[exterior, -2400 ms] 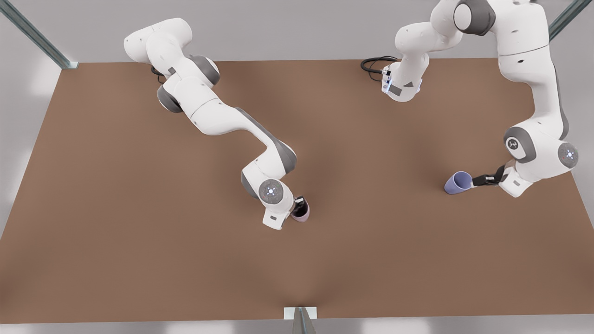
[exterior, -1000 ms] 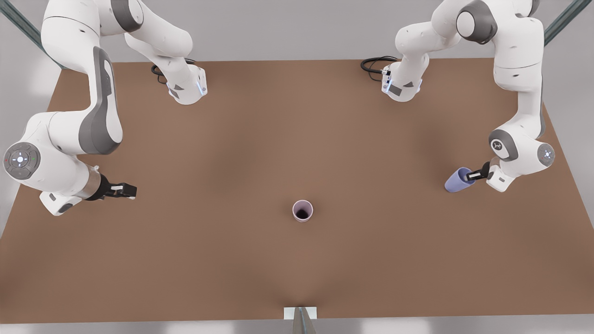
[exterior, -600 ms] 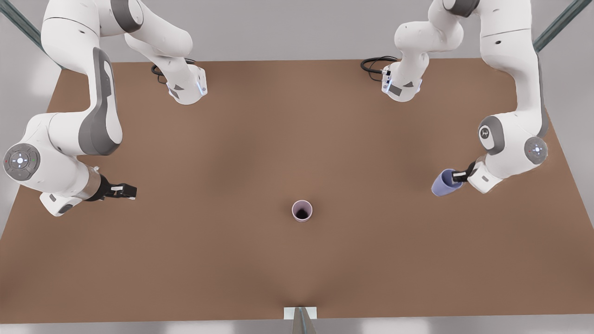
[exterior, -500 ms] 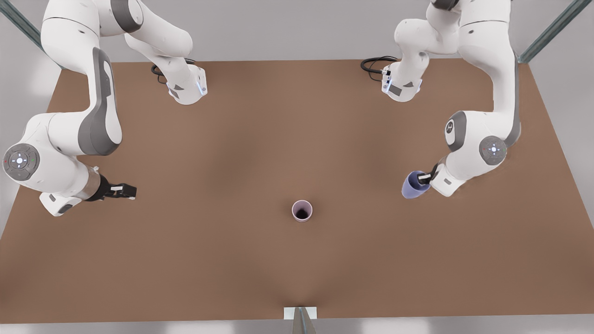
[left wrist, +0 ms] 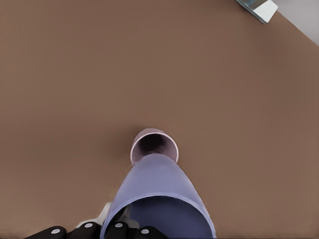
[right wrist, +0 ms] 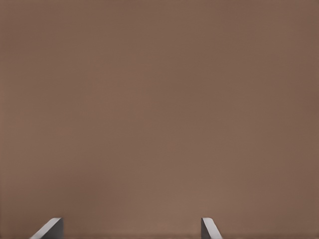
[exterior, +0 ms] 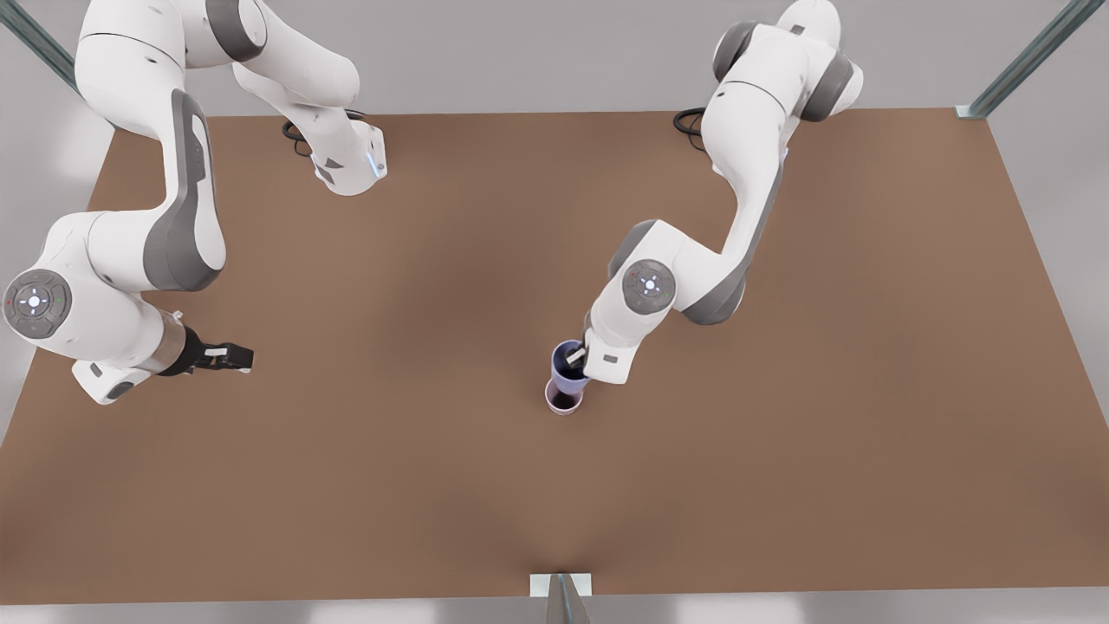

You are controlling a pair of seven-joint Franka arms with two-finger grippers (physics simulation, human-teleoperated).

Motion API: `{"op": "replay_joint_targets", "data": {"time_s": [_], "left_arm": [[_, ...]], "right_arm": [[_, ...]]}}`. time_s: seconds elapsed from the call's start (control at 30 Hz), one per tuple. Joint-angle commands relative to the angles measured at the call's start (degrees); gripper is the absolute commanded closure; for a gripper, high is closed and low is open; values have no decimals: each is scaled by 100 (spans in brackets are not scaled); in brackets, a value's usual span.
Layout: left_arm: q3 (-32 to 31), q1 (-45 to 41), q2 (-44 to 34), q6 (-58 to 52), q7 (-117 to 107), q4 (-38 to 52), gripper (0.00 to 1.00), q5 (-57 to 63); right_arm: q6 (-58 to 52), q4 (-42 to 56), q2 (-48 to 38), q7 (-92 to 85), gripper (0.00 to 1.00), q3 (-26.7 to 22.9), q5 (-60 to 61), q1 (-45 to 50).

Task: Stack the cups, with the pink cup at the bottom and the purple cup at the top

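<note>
The pink cup (exterior: 564,403) stands upright on the brown table near the middle, its dark mouth facing up (left wrist: 153,144). The purple cup (exterior: 566,363) hangs tilted right over it, base end pointing at the pink cup's mouth (left wrist: 157,183); I cannot tell whether they touch. My left gripper (exterior: 578,355), on the arm at the front view's right, is shut on the purple cup's rim. At the front view's left my right gripper (exterior: 232,355) waits well above bare table, its fingertips (right wrist: 50,229) wide open with nothing between them.
Both arm bases stand at the table's far edge, with a black cable (exterior: 689,121) coiled beside one. A metal bracket (exterior: 560,585) sits at the near edge, and frame posts (exterior: 1005,74) rise at the far corners.
My left gripper has carried the purple cup from the front view's right side to just above the pink cup. My right arm left the pink cup earlier and has since stayed still.
</note>
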Motion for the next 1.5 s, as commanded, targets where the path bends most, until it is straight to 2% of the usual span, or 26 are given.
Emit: {"op": "replay_joint_targets", "data": {"time_s": [0.0,0.3,1.47], "left_arm": [[0,0,9,38,4,0,79,-473],[18,70,316,522,57,-26,79,-465],[-35,167,571,610,13,-219,79,-834]], "right_arm": [[1,0,0,0,0,0,0,0],[1,0,0,0,0,0,0,0],[-25,0,0,9,0,-9,0,-9]]}}
